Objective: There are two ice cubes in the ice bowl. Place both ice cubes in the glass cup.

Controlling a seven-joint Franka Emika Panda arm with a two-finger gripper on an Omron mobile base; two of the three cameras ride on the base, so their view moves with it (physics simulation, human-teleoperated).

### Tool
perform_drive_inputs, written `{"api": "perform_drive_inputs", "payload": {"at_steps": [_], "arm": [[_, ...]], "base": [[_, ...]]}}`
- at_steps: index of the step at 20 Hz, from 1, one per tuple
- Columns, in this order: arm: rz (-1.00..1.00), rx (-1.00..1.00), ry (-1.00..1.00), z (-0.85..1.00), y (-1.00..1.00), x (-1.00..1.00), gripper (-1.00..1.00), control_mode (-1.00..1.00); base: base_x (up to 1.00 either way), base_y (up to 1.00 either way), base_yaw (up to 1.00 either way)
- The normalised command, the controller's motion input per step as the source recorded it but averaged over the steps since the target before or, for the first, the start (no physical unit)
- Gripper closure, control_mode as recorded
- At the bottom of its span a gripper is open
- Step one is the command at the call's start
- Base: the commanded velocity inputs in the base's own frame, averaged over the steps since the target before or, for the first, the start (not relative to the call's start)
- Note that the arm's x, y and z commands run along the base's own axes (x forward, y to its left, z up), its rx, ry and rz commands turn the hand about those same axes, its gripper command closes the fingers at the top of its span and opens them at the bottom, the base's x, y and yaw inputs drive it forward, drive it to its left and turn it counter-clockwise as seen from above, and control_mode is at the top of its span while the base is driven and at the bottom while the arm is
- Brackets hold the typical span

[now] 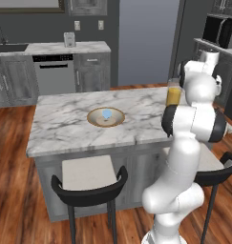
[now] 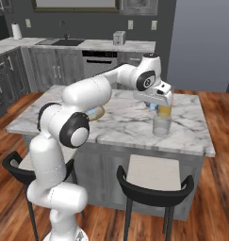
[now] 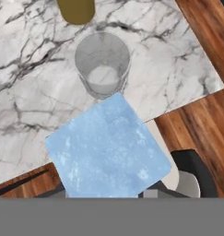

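Hovering over clear round glass cup [image 3: 102,64] — claw [image 3: 109,196] w/ frosty, blocky ice cube [image 3: 108,147].

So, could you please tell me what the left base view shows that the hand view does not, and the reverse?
Left base view alone: the ice bowl on the counter, one ice cube lying in it, plus the sink and cabinets behind.

Hand view alone: a second ice cube held close to the camera, above the empty glass cup.

Both: the marble counter, the orange drink and the wooden floor.
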Motion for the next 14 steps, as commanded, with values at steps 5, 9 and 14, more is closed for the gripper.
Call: {"api": "perform_drive_inputs", "payload": {"at_steps": [5, 9, 14], "arm": [[0.0, 0.02, 0.01, -0.27, -0.2, 0.43, 1.0, -1.0], [0.0, 0.07, 0.0, -0.24, -0.22, 0.48, 1.0, -1.0], [0.0, 0.08, 0.0, -0.24, -0.17, 0.49, 1.0, -1.0]], "base": [[0.0, 0.0, 0.0], [0.0, 0.0, 0.0], [0.0, 0.0, 0.0]]}}
